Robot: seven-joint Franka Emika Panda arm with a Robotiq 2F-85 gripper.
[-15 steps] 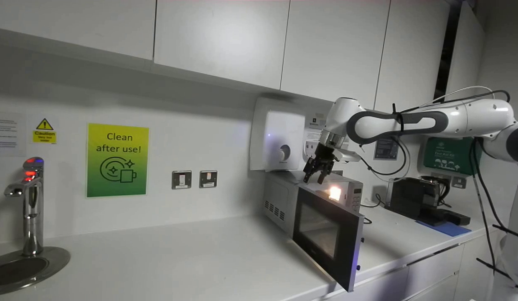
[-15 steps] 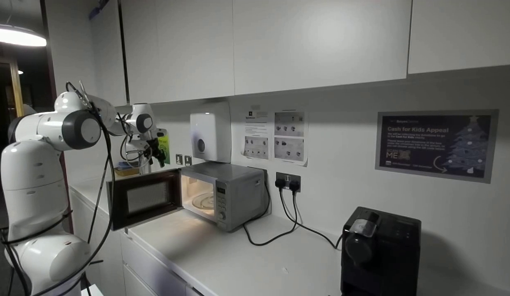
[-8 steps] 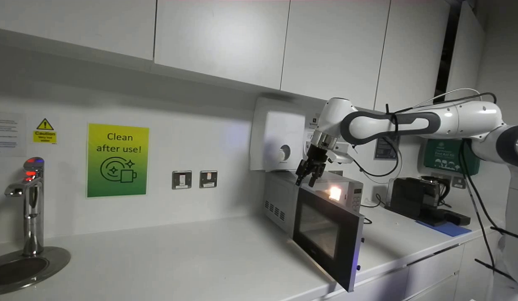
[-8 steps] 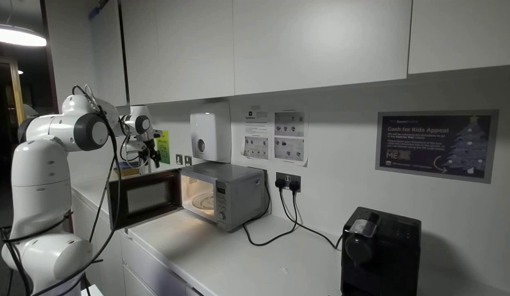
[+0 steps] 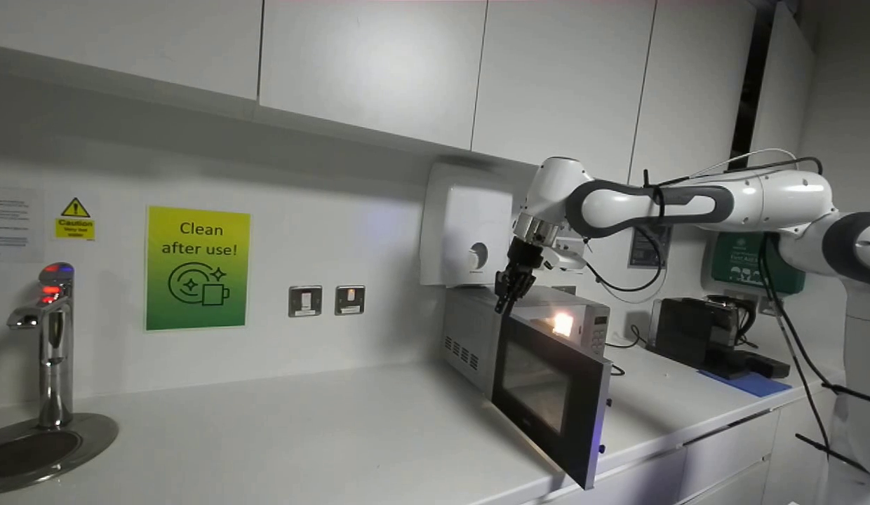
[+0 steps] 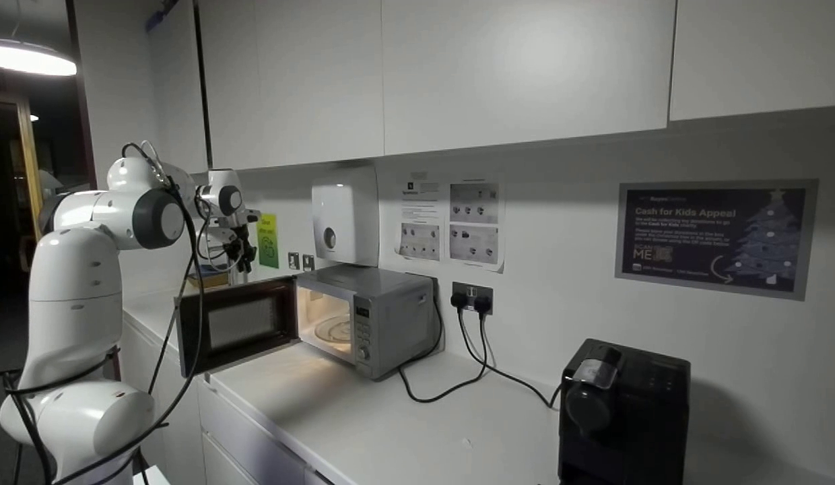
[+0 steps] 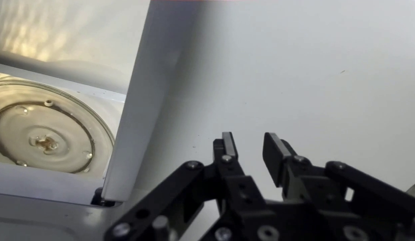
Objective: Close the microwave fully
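Partly spread, the empty pincer (image 7: 249, 144) hovers midair.

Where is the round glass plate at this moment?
In the wrist view, the glass plate lies at the left, inside the open microwave, left of its door.

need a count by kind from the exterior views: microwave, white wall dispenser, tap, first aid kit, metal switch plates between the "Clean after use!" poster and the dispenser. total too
Microwave: 1
White wall dispenser: 1
Tap: 1
First aid kit: 1
Metal switch plates: 2
Total: 6
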